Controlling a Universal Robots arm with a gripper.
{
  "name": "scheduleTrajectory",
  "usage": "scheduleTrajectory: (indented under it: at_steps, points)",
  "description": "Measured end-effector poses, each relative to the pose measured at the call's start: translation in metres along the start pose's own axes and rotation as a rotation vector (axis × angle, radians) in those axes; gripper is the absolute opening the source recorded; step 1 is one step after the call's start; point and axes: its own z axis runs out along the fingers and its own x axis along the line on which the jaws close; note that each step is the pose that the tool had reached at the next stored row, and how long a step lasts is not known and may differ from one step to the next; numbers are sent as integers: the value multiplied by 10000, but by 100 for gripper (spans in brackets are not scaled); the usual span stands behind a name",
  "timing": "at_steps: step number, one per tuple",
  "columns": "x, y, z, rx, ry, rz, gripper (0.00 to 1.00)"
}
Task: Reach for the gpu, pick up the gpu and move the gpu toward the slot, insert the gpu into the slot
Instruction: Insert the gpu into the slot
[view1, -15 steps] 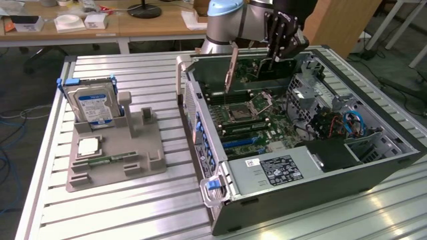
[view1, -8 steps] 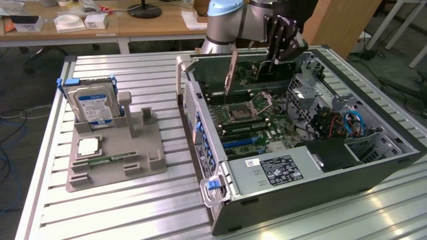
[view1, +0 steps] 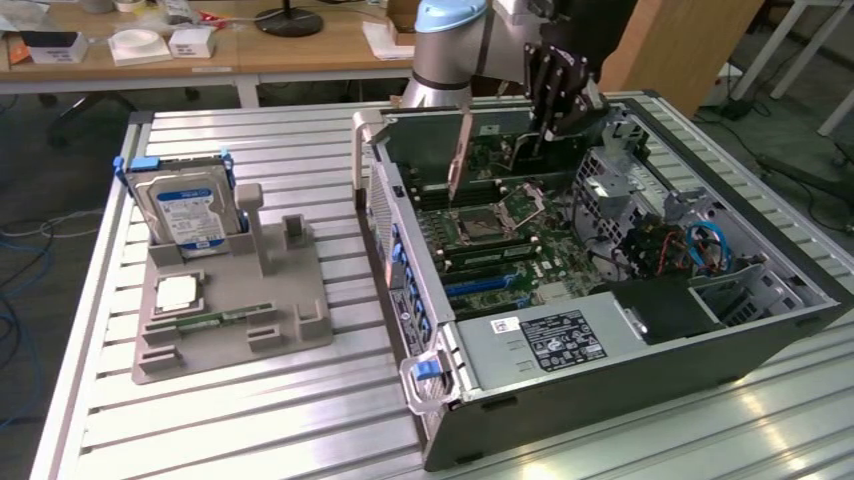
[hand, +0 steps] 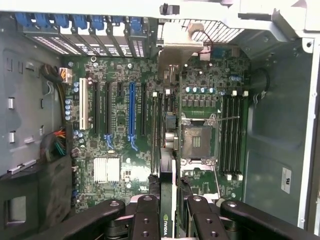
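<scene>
Claw (hand: 170, 205) clamped on gpu (hand: 167, 167), edge-on in wrist view, exterior view adds hard drive (view1: 187, 205)

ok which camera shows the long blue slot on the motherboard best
The wrist view: it faces the motherboard squarely, so the blue slot shows full length between black slots. The exterior view catches it at a slant, a short blue strip low inside the case.

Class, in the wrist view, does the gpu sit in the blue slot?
No, the blue slot stands bare; the gripper holds the gpu off to one side.
</scene>
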Motion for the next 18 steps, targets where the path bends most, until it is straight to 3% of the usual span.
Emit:
scheduleTrajectory:
  at_steps: [12,18]
  points:
    - [7,17,176,-12,8,18,26]
    - [11,27,281,-49,15,20,26]
